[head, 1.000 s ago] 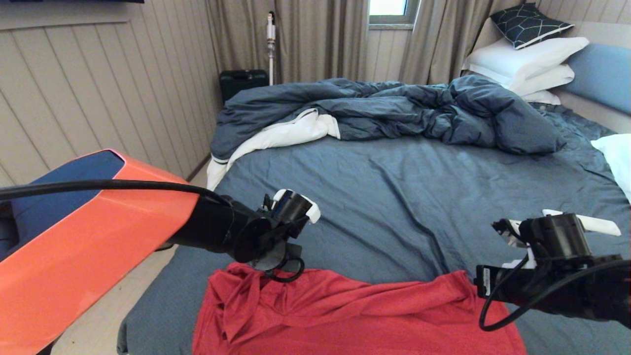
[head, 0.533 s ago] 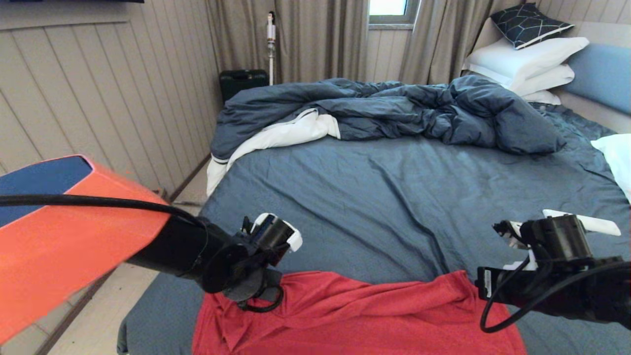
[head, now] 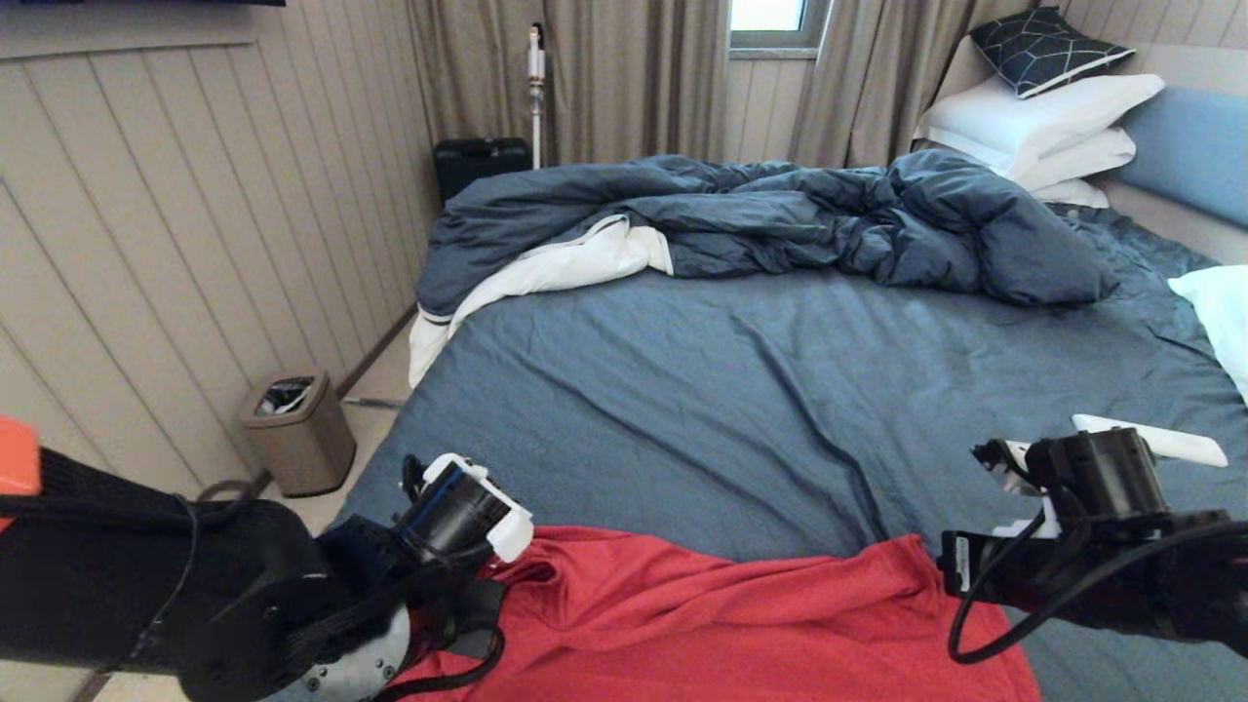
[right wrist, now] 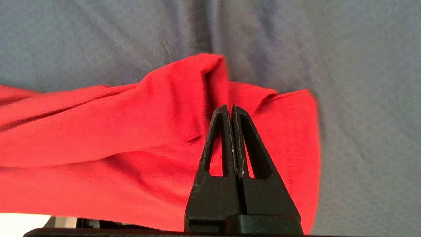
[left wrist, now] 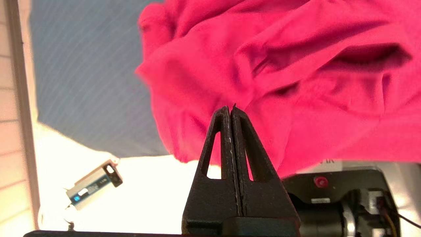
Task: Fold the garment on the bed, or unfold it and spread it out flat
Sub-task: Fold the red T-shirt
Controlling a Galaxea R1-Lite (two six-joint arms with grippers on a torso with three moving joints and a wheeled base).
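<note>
Thin bright red jersey T-shirt [head: 721, 624] lies rumpled at near edge of blue-grey-sheeted bed [head: 799, 390], not yet flat or folded; both grippers, left [left wrist: 231, 109] & right [right wrist: 230, 108], w/ jaws pressed together, hold nothing, poised over its 2 far corners.

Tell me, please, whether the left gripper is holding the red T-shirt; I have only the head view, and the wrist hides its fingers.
Observer: In the left wrist view the left gripper is shut, with no cloth showing between its fingers; the red T-shirt lies beyond the tips.
Operator: Thank you. And the right one?
Observer: The right gripper is shut too, with nothing between its fingers, over the T-shirt's rumpled edge, beside the bare blue-grey sheet.
</note>
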